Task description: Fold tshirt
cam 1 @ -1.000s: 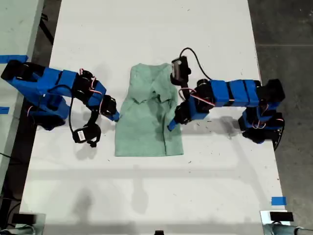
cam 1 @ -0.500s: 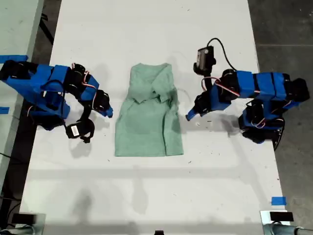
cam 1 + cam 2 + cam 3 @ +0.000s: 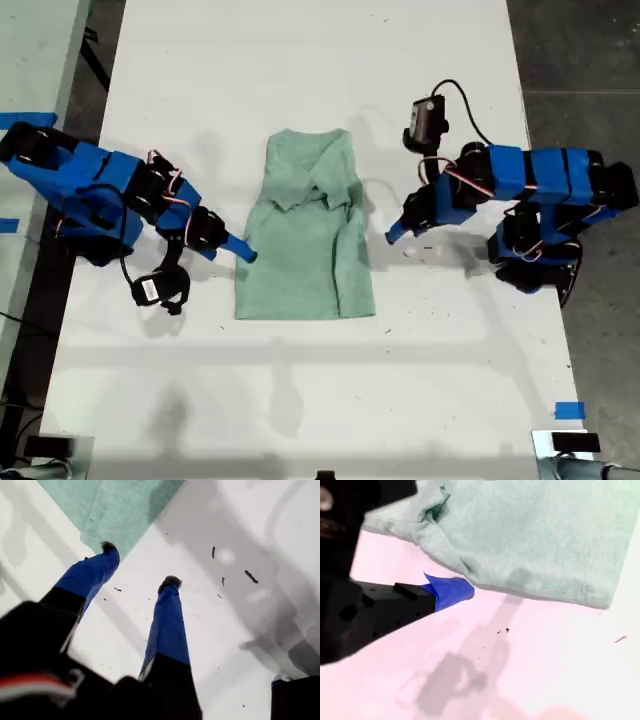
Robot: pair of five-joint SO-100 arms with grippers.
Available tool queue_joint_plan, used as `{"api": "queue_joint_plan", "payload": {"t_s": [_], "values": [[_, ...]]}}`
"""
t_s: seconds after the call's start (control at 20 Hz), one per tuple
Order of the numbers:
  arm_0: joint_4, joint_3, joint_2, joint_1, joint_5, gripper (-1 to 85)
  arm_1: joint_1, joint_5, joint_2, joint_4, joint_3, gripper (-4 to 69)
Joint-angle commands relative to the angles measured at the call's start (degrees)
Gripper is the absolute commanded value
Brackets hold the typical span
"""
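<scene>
The tshirt lies partly folded mid-table. My first gripper stands spread wide, empty, near a cloth corner. My second gripper hovers beside the shirt's edge; I cannot tell its opening.

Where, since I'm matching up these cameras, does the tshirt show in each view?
Exterior view: the tshirt lies mid-table, between the two arms.
First wrist view: only a corner of the tshirt shows, just past my first gripper, whose fingers are apart.
Second wrist view: the tshirt fills the far part, its edge at my second gripper.
Shared landmark: the white table under it.
</scene>
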Motion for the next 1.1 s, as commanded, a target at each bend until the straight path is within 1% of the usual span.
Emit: {"api": "queue_joint_plan", "payload": {"t_s": [0.0, 0.05, 0.15, 0.4, 0.5, 0.55, 0.65, 0.9, 1.05], "values": [[-11.8, 6.7, 2.1, 3.2, -3.9, 32.2, 0.8, -0.9, 3.0, -2.1, -0.1, 20.3], [-14.9, 9.3, 1.9, 3.8, -4.7, 31.9, 0.8, -1.0, 3.0, -2.5, 0.0, 20.2], [-16.7, 10.5, -0.6, 4.2, -5.4, 31.7, 0.8, -1.2, 3.0, -2.9, 0.2, 20.1], [-16.4, 9.9, -5.4, 4.4, -5.4, 30.8, 0.5, -1.0, 3.0, -3.5, 0.6, 19.8], [-12.5, 6.6, -10.5, 4.4, -4.8, 30.8, 0.3, -0.7, 3.0, -3.9, 0.8, 19.8], [-12.0, 5.1, -13.4, 4.2, -3.9, 30.6, 0.3, -0.7, 3.0, -4.2, 0.9, 19.7], [-11.8, 1.7, -18.2, 3.8, -2.2, 30.4, 0.2, -0.6, 3.0, -4.4, 1.0, 19.6], [-16.1, -1.9, -22.9, 1.8, 1.4, 26.2, -0.9, 0.3, 3.2, -4.4, 1.5, 19.5], [-13.9, -5.2, -22.7, 1.5, 1.7, 26.2, -0.9, 0.4, 4.0, -4.4, 2.3, 19.5]]}}
